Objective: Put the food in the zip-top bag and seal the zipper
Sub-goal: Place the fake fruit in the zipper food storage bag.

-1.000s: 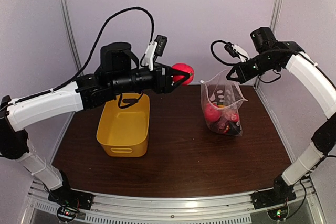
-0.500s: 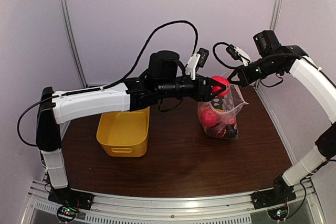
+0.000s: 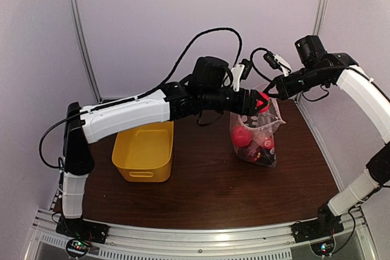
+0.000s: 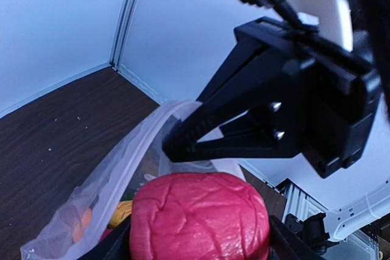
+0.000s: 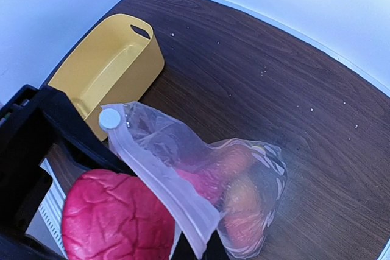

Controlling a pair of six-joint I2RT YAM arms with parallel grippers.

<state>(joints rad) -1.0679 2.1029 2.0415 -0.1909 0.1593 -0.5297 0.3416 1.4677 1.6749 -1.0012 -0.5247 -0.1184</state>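
The dark wooden table [image 3: 201, 181] fills the lower middle of the overhead view. The left arm [image 3: 128, 114] stretches across it from the left edge of the frame to right of centre. The right arm [image 3: 362, 92] bends in from the right edge, its wrist at the upper right.

The yellow basket [image 3: 143, 150] sits left of centre on the table, under the left arm's forearm, well apart from the bag.

The bag [image 3: 256, 138], clear plastic with white dots, stands right of centre. Its bottom rests on the table and its mouth is lifted upward. Inside it lies the food [image 3: 242, 136]: red, orange and yellow pieces, with something dark near the bottom.

The right gripper [image 3: 270, 92] has its fingers pinched together on the bag's top edge and holds that side up. In the right wrist view the zipper strip [image 5: 161, 181] runs as a pale band from the upper left down to the lower middle of the frame, unsealed, with the mouth gaping.

The left gripper [image 3: 259, 103] is at the bag's mouth, just beside the right gripper. Its fingers [image 4: 116, 242] flank a red fruit [image 4: 200, 218] with a wrinkled skin on both sides, gripping it. The fruit fills the lower middle of the left wrist view, just above the open mouth and beside the raised rim.
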